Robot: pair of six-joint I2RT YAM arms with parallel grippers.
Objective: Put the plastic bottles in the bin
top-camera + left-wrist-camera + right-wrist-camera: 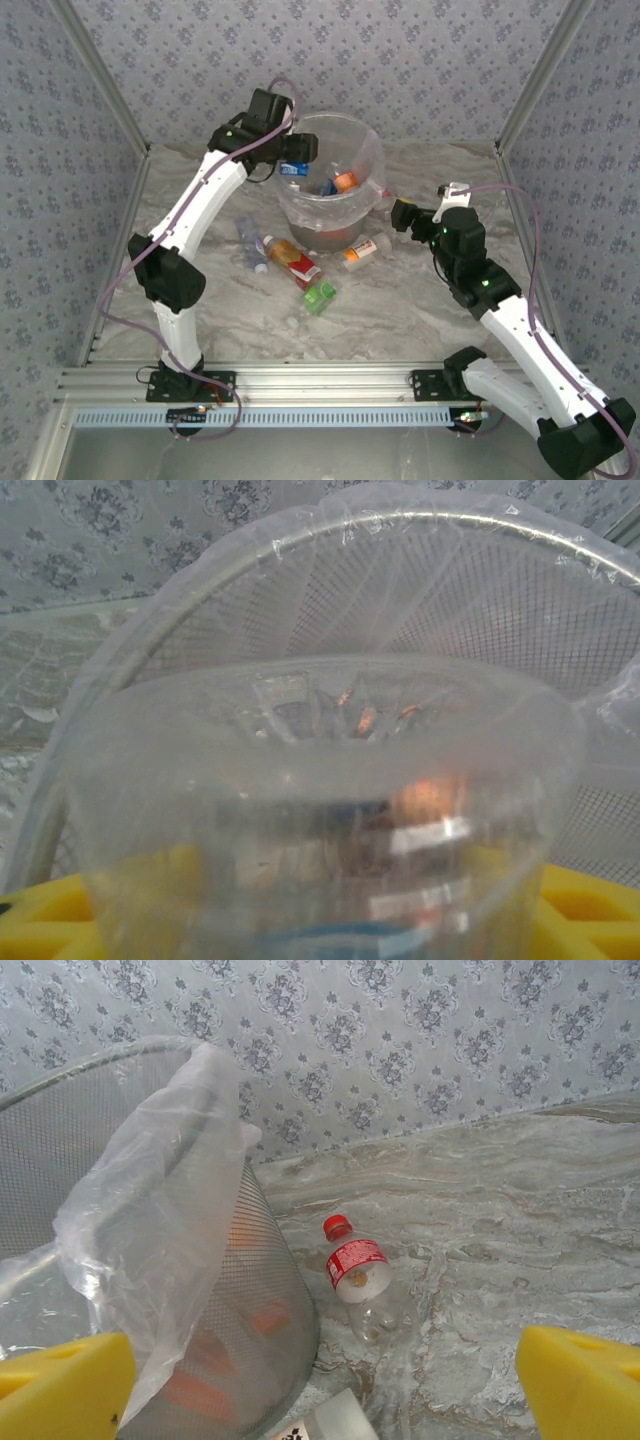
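The bin (365,135) stands at the back middle, a round mesh bucket lined with a clear bag, with several plastic bottles (344,182) inside. My left gripper (300,150) hovers over its left rim. A clear blue-labelled bottle (320,810) sits between its yellow fingers (40,920), and the contact is too blurred to judge. My right gripper (405,215) is open beside the bin's right wall (250,1290). A red-capped bottle (355,1270) lies on the table ahead of it. More bottles lie in front of the bin: blue (250,243), red (292,258), green (320,297) and orange-labelled (362,250).
Patterned walls close in the marble table (420,300) at the back and both sides. A metal rail (320,382) runs along the near edge by the arm bases. The bag's loose edge (170,1190) hangs over the bin's rim.
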